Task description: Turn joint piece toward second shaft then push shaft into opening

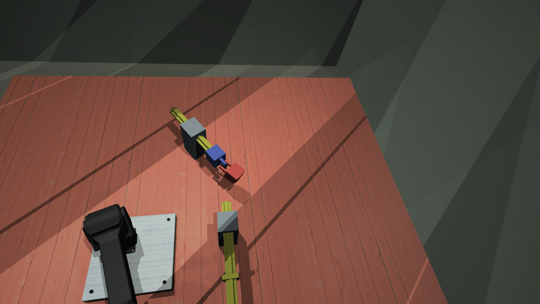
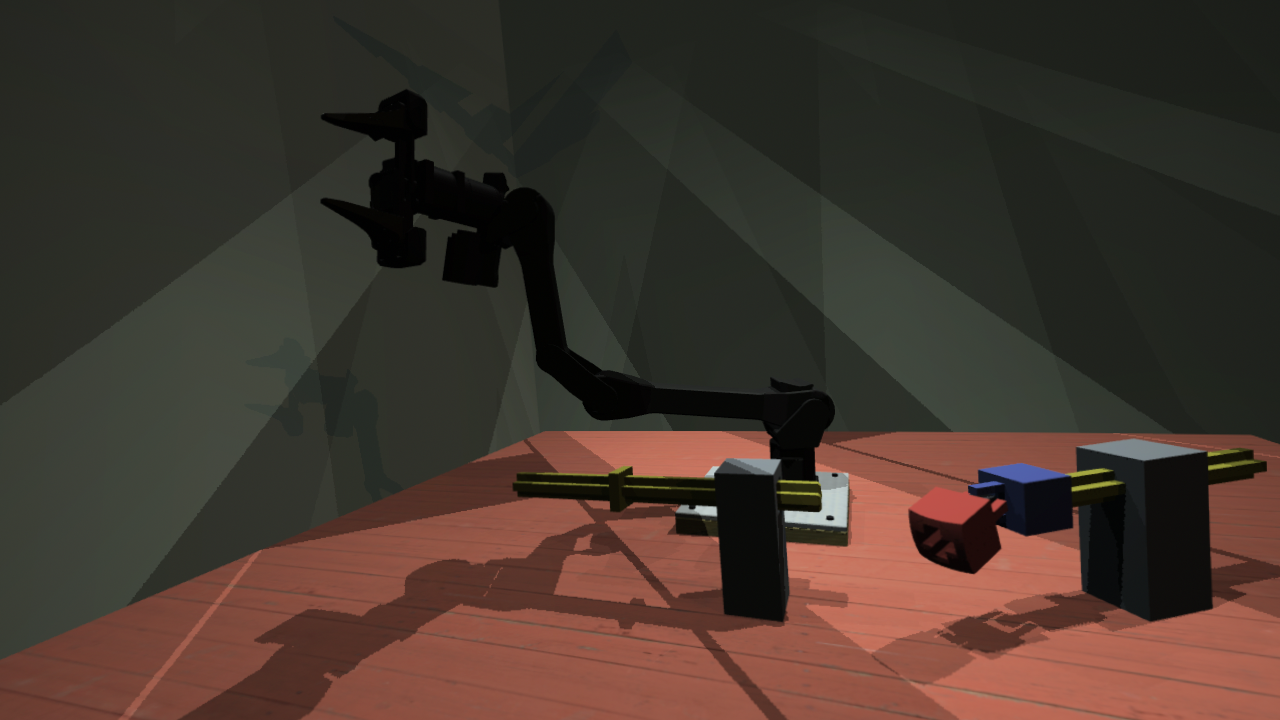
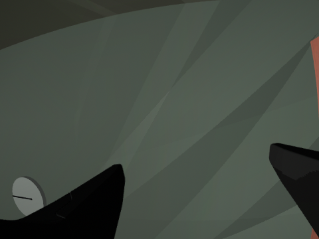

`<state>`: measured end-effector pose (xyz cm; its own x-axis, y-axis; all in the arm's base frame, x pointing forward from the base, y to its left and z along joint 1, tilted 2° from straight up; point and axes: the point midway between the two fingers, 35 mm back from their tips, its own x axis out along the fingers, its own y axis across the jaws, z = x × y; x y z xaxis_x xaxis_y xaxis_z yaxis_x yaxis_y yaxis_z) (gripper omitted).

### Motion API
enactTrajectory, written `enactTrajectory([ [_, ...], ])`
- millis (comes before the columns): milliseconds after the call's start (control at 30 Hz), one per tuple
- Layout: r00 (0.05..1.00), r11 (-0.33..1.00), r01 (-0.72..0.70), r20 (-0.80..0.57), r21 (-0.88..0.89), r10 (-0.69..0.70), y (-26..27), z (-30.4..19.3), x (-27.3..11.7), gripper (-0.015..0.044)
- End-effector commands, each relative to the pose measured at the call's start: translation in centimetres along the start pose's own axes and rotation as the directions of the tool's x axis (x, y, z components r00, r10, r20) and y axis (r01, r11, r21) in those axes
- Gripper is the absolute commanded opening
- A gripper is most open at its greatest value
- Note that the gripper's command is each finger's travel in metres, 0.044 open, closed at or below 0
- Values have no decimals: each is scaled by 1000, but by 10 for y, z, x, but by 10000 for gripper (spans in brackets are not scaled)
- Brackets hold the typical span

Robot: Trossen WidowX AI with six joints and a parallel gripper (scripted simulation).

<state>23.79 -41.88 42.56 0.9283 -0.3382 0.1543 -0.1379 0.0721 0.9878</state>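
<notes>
At upper left of the exterior view, the gripper (image 2: 324,159) (image 3: 198,163) hangs with jaws spread, holding nothing; lower right, the red joint piece (image 1: 234,171) (image 2: 954,530) droops askew, so pushing the sliding shaft (image 1: 229,256) (image 2: 572,486) before turning it could jam against its rim.

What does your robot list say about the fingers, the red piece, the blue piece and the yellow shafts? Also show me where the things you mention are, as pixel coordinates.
fingers (image 2: 322,159): wide apart, holding nothing
red joint piece (image 1: 235,172) (image 2: 954,528): tipped down, off the second shaft
blue piece (image 1: 215,152) (image 2: 1038,501): on the fixed shaft's end
fixed shaft (image 1: 204,142) (image 2: 1095,487): through its block
second shaft (image 1: 229,256) (image 2: 666,489): through its block
</notes>
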Motion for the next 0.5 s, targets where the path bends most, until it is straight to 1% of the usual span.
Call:
enactTrajectory([
  [0,1000,1000,0,0,0,0,0,0,0,426],
  [33,1000,1000,0,0,0,0,0,0,0,440],
  [167,1000,1000,-23,14,-17,24,12,1,-6,440],
  [300,995,994,-86,49,-67,90,43,1,-21,440],
  [467,986,981,-144,61,-134,153,81,-12,-41,440],
])
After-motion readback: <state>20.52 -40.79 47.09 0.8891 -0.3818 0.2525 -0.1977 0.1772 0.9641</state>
